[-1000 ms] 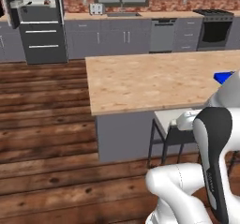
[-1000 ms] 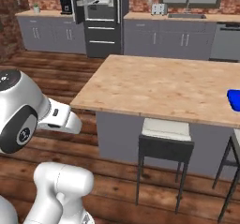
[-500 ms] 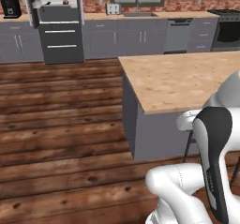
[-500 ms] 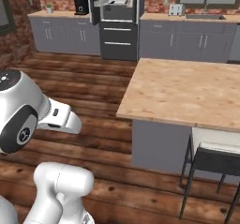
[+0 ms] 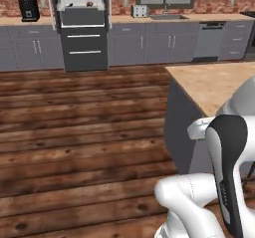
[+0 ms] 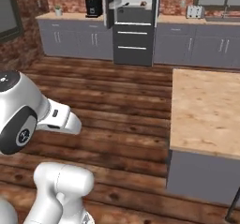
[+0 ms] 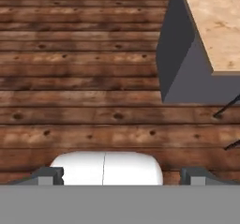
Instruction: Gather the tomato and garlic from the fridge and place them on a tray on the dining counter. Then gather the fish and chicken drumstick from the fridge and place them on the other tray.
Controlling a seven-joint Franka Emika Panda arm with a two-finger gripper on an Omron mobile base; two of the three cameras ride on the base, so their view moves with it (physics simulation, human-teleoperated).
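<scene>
1. The wooden plank floor [image 5: 84,132] spreads across the room, between the far wall of cabinets and the near island.
2. A run of grey base cabinets [image 6: 75,42] lines the far brick wall, with a pale countertop on top.
3. The dining counter [image 6: 206,108], a light wood top on a dark grey body, stands at the right; in the hand view its corner [image 7: 206,31] lies at upper right.
4. The fridge [image 5: 82,25] stands against the far wall with its upper doors open onto a bright white interior; two dark drawer fronts sit below. Small items rest on its shelf, one of them reddish [image 5: 89,3], too small to name, so the tomato, garlic, fish and drumstick cannot be told apart.
5. A dishwasher [image 5: 206,40] sits in the cabinet run at far right.
6. A black coffee machine [image 5: 29,9] stands on the countertop left of the fridge; a toaster [image 5: 140,11] stands to its right.
7. The gripper [image 7: 121,176] has its fingertips [image 7: 47,175] spread wide apart above the floor, with nothing between them.
</scene>
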